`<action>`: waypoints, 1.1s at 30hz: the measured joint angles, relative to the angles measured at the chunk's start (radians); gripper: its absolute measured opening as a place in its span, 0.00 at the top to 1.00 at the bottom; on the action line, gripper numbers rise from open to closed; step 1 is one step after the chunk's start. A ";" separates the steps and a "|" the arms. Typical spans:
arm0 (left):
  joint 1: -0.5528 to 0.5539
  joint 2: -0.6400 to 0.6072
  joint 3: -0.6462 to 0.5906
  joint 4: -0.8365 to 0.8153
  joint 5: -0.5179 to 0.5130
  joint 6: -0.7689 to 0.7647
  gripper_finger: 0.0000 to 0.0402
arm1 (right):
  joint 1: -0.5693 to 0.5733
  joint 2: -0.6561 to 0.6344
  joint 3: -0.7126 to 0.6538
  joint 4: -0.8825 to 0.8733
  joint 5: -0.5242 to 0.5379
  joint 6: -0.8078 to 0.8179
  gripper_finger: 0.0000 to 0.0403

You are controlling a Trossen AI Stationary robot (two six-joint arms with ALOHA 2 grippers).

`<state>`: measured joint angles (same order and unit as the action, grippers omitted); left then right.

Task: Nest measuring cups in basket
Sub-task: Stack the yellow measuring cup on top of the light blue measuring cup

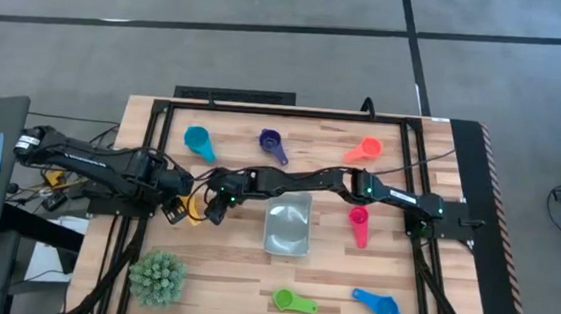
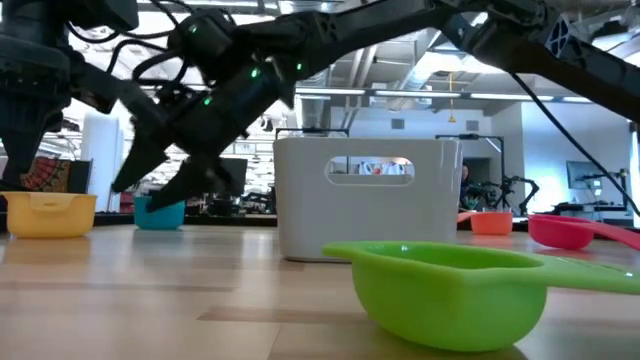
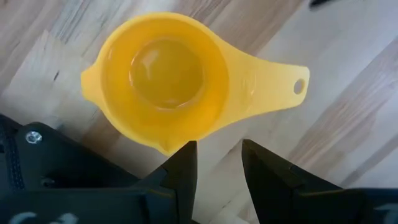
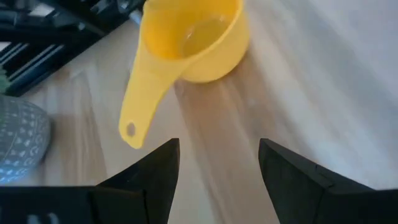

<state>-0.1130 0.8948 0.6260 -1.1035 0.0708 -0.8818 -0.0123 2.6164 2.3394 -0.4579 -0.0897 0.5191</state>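
The yellow measuring cup (image 1: 193, 208) stands upright on the table left of the basket (image 1: 288, 228). It also shows in the left wrist view (image 3: 165, 78) and the right wrist view (image 4: 189, 40). My left gripper (image 3: 219, 165) is open just above the table beside the cup's bowl, on its left-hand side. My right gripper (image 4: 219, 165) reaches across the table from the right and hovers open near the free end of the cup's handle (image 4: 132, 127). Neither touches the cup. The basket holds no cup.
Teal (image 1: 198, 141), purple (image 1: 272, 144) and orange (image 1: 363, 150) cups lie along the far side. The pink cup (image 1: 357, 223) lies right of the basket, and the green (image 1: 292, 300) and blue (image 1: 377, 303) cups lie near the front. A spiky plant ball (image 1: 158, 276) sits front left.
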 joint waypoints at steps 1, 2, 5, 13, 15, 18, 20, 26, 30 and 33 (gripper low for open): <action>0.000 0.000 0.000 0.001 0.000 -0.004 0.72 | -0.007 -0.019 0.000 -0.029 0.007 -0.005 0.40; 0.000 -0.001 0.000 0.002 0.000 -0.008 0.72 | -0.014 -0.040 0.000 -0.054 0.013 -0.013 0.41; 0.001 0.000 0.000 0.002 -0.001 -0.018 0.72 | -0.041 -0.109 0.003 -0.140 0.042 -0.039 0.42; 0.001 -0.020 0.064 -0.012 -0.051 -0.040 0.72 | -0.137 -0.186 0.000 -0.347 0.133 -0.118 0.42; 0.001 -0.028 0.088 -0.019 -0.077 -0.052 0.72 | -0.168 -0.192 0.002 -0.382 0.142 -0.117 0.43; 0.000 -0.049 0.109 -0.042 -0.109 -0.088 0.72 | -0.209 -0.187 -0.007 -0.426 0.142 -0.111 0.43; 0.000 -0.064 0.110 -0.057 -0.121 -0.128 0.72 | -0.232 -0.186 -0.008 -0.454 0.146 -0.112 0.44; -0.041 -0.084 0.111 -0.070 -0.179 -0.265 0.72 | -0.252 -0.186 -0.007 -0.503 0.137 -0.176 0.46; -0.060 -0.084 0.111 -0.068 -0.243 -0.335 0.72 | -0.248 -0.173 -0.006 -0.448 0.109 -0.185 0.48; -0.059 -0.084 0.111 -0.063 -0.281 -0.362 0.72 | -0.254 -0.154 -0.008 -0.334 0.019 -0.127 0.49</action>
<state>-0.1718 0.8112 0.7368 -1.1665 -0.2107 -1.2441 -0.2661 2.4621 2.3318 -0.7914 -0.0702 0.3924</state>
